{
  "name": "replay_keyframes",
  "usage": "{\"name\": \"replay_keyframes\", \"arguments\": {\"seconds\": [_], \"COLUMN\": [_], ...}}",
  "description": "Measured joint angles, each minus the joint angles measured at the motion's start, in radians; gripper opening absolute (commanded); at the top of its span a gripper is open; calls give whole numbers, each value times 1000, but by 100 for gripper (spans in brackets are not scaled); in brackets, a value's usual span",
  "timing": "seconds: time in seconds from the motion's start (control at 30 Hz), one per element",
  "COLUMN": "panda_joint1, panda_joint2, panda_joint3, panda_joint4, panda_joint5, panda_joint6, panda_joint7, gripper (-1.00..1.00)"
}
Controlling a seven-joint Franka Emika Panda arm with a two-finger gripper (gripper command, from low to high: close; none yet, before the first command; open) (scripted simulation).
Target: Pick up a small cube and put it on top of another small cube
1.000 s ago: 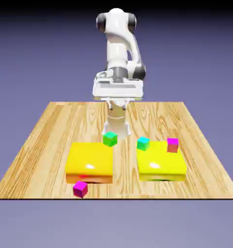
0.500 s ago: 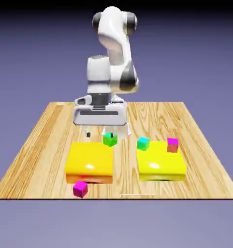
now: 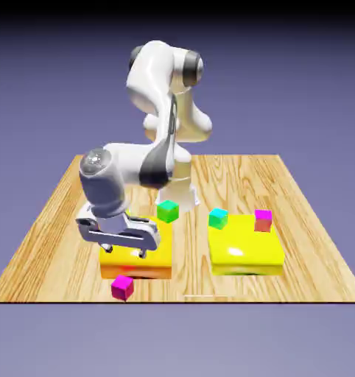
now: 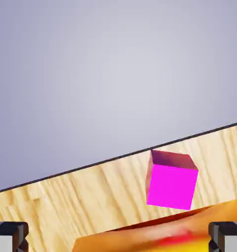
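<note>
The small cube, magenta on every face that shows, lies on the wooden table near its front edge, just in front of the left yellow block. My gripper hangs open over that block's front half, a little above and behind the cube, with nothing between its fingers. In the hand view the small cube sits right of centre, beyond the block's orange edge. Both grey fingertips stand wide apart in the bottom corners. My gripper holds nothing.
A green cube rests by the left block's back corner. A teal cube and a magenta-topped cube with an orange-red side sit at the back of the right yellow block. The table's front edge runs close in front of the small cube.
The arm has swung from the table's back middle toward the front on the exterior view's left and lowered over the left yellow block. The jaws have spread wider.
</note>
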Motion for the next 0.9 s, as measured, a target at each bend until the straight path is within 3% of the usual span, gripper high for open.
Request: {"name": "replay_keyframes", "arguments": {"seconds": [0.43,0.5,0.67,0.7,0.9], "panda_joint1": [-54,-54,-27,-24,-46], "panda_joint2": [461,467,448,446,461], "panda_joint3": [-72,-73,-70,-70,-72], "panda_joint4": [471,477,296,276,420], "panda_joint5": [71,72,81,82,76], "panda_joint6": [-491,-497,-340,-323,-448], "panda_joint7": [9,9,-9,-11,4], "gripper": [0,0,0,-100,-100]}}
